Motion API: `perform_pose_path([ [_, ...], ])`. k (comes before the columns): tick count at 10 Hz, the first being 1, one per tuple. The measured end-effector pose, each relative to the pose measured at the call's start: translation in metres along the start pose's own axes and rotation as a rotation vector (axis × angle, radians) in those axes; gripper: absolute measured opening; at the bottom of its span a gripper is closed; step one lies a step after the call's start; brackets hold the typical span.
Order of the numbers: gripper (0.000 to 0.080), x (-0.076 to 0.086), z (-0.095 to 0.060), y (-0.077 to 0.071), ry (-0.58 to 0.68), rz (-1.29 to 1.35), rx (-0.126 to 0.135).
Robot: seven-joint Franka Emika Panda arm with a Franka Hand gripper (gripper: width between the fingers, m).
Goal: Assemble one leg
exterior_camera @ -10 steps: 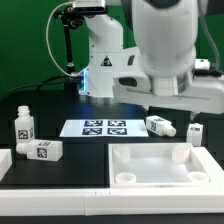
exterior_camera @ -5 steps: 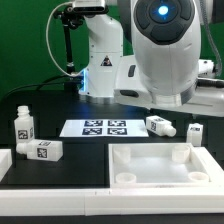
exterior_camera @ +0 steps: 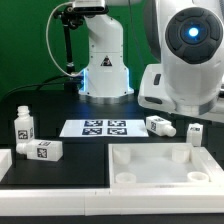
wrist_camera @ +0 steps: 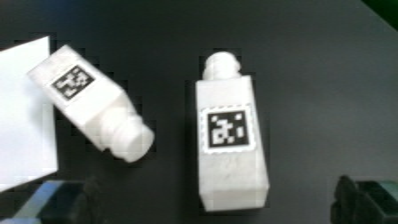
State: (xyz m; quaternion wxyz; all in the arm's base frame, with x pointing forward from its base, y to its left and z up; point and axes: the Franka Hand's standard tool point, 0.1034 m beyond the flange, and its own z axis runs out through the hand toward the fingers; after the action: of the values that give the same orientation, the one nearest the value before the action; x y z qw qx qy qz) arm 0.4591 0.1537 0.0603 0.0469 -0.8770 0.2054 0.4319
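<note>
White leg [wrist_camera: 228, 130] lies below the wide-spread pincer [wrist_camera: 205, 203] (it grips nothing).

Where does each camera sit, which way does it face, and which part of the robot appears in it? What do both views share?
Exterior view: off the arm, beside the table, facing across the black table toward the robot's base; the arm fills the exterior view's right.
Wrist view: on the wrist, looking down at two legs lying on the table; the open fingers show at the picture's edge.
Shared: the black table and tagged legs; which legs match, I cannot tell.
</note>
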Motion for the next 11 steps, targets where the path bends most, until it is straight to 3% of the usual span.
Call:
perform_pose_path([
  [3,0.0649,0.002,0.001,0.000,0.002,-0.002,0.006],
  [5,0.0649,0.011,0.030,0.002,-0.023,0.016,0.046],
  [7,0.0649,0.019,0.053,-0.001,-0.061,0.019,0.032],
  [11,0.0649,0.015,0.065,-0.009,-0.069,0.024,0.016],
])
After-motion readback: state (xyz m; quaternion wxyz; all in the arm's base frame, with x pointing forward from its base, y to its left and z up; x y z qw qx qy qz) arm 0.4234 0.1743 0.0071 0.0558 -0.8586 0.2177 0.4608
